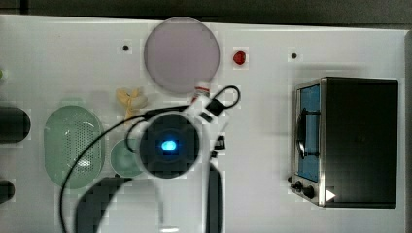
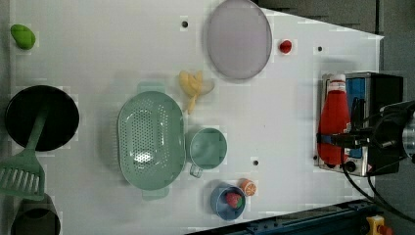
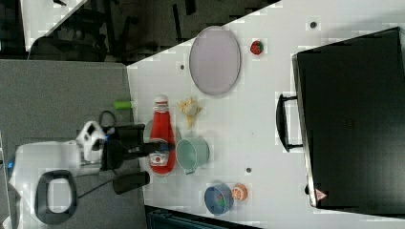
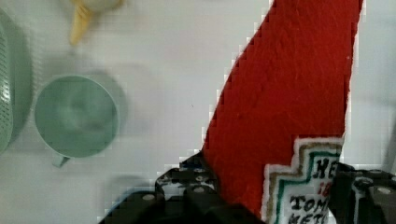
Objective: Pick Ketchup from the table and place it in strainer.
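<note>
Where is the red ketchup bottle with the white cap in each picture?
Top view: just the white cap of the slim red ketchup bottle peeks out, just below the large round greyish-lilac plate.
Left view: the bottle is at the left view's right, in the gripper.
Right view: the bottle is left of centre.
Wrist view: the bottle is big and red, between the fingers.
Shared landmark: the small round green cup with a handle.

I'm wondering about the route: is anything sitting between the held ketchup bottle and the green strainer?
Yes. In the wrist view, the green cup stands on the table between the ketchup, held in the fingers, and the strainer.
</note>
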